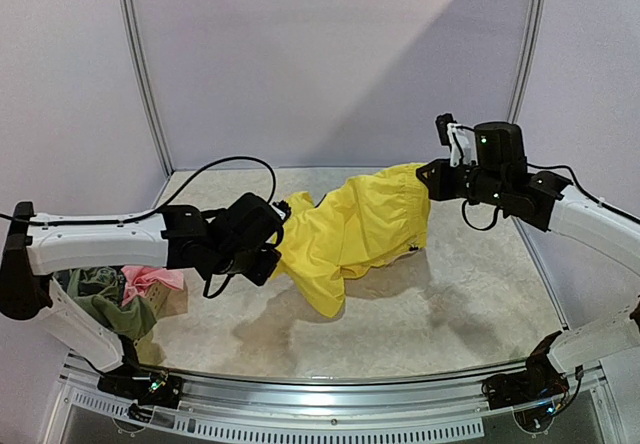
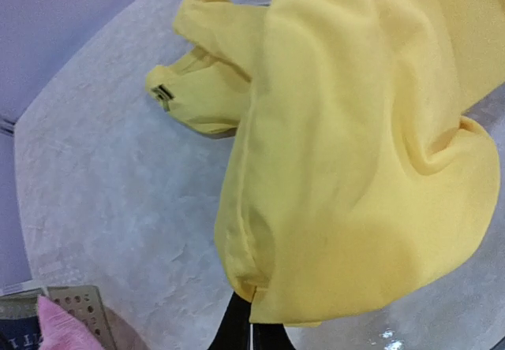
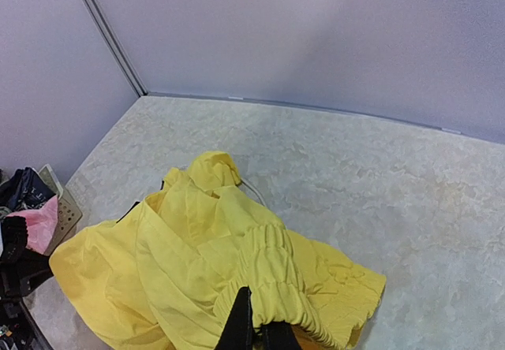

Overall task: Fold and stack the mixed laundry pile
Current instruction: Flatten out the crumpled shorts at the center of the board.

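Note:
The yellow shorts [image 1: 355, 229] hang stretched between my two grippers above the table, their lower fold drooping toward the surface. My left gripper [image 1: 278, 254] is shut on a hem corner of the shorts [image 2: 355, 169], the dark fingers pinched together [image 2: 252, 322] in the left wrist view. On the other side, my right gripper [image 1: 428, 179] is shut on the elastic waistband [image 3: 284, 287], with its tips [image 3: 256, 326] buried in the gathered cloth. The rest of the mixed laundry pile lies at the left: an olive-green piece [image 1: 115, 309] and a pink piece [image 1: 150, 279].
A pale mesh basket [image 2: 79, 303] holds the pile at the table's left edge, under the left arm. The speckled tabletop [image 1: 450, 304] is walled by lilac panels at the back and sides. A black cable [image 1: 235, 164] loops behind the left wrist.

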Available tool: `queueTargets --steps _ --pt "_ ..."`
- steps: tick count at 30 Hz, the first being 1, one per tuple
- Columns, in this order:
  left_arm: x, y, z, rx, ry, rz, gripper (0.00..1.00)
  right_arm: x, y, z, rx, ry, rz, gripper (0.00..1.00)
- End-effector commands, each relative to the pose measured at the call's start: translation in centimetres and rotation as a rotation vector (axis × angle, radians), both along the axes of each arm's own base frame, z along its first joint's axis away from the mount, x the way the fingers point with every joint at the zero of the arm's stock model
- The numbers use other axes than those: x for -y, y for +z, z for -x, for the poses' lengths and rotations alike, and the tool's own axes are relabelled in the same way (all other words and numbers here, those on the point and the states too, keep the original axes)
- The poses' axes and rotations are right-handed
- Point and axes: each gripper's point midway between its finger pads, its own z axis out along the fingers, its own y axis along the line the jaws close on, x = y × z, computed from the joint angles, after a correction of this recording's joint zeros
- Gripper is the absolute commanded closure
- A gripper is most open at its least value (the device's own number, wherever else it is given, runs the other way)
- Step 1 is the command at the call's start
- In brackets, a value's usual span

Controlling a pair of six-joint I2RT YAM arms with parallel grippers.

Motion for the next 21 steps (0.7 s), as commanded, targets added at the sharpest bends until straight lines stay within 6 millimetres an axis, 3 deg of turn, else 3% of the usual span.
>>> queueTargets --steps 1,9,21 --pt "-4.8 4.7 -1.4 0.152 0.159 -0.118 1.00 0.8 5.3 0.7 0.118 0.014 0.000 1.00" --pt "-8.1 12.0 -2.2 0.338 0.282 -0.124 1.00 1.1 10.7 1.8 0.217 0.043 -0.030 1.00" --pt "-11.1 23.7 -2.5 0.570 0.375 0.002 1.00 -0.5 20.7 6.4 0.383 0.262 -0.168 1.00"
